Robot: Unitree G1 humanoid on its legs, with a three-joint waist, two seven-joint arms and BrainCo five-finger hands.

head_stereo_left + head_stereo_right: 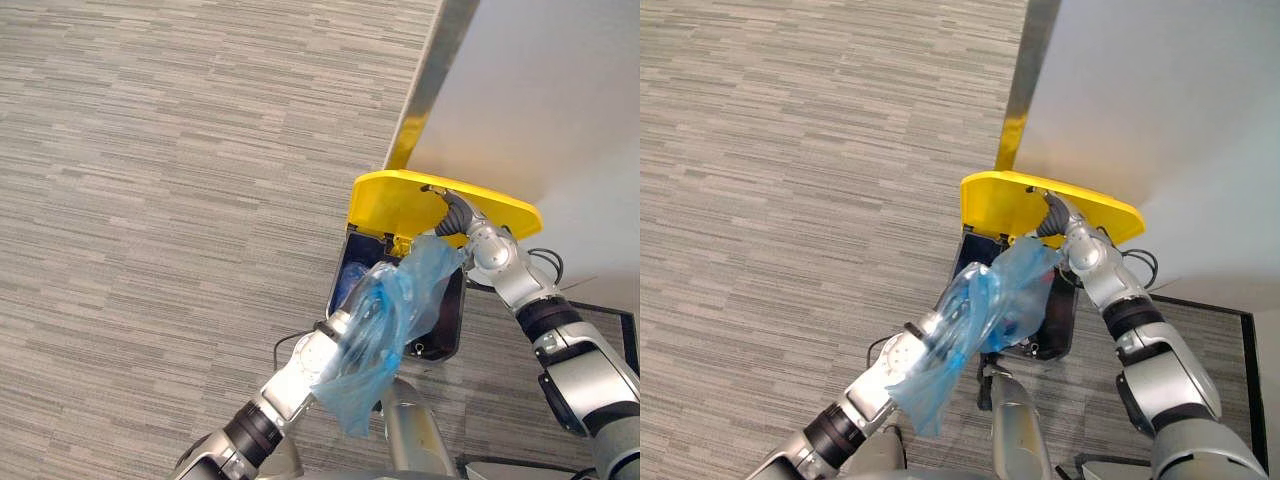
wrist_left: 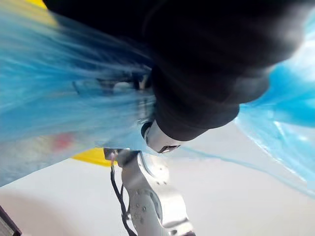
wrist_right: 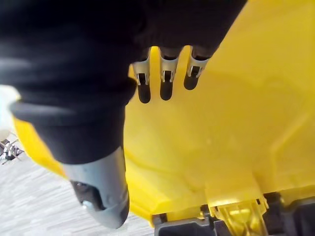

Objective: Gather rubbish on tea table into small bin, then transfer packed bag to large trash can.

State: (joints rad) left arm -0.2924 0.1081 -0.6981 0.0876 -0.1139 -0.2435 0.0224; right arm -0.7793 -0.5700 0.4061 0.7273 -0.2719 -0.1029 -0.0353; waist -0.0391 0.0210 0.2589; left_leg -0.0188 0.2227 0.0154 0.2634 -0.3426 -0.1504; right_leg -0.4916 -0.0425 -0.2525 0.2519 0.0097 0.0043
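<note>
The blue bag (image 1: 398, 295) drapes over the left robot hand (image 1: 340, 328), above the open trash can (image 1: 452, 318); that hand's fingers are closed. The right robot hand (image 1: 455, 214), fingers extended, presses the raised yellow lid (image 1: 395, 200) toward the wall (image 1: 540, 90). Carpet (image 1: 150, 200) lies leftward.

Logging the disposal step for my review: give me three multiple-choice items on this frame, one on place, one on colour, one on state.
1. Where is the blue bag? A on a chair; B over the open trash can; C on a table.
2. The lid is: A green; B yellow; C red.
3. The lid is: A shut; B missing; C raised.
B: it hangs at the left hand above the can's mouth. B: plainly yellow. C: the right hand holds it up.
</note>
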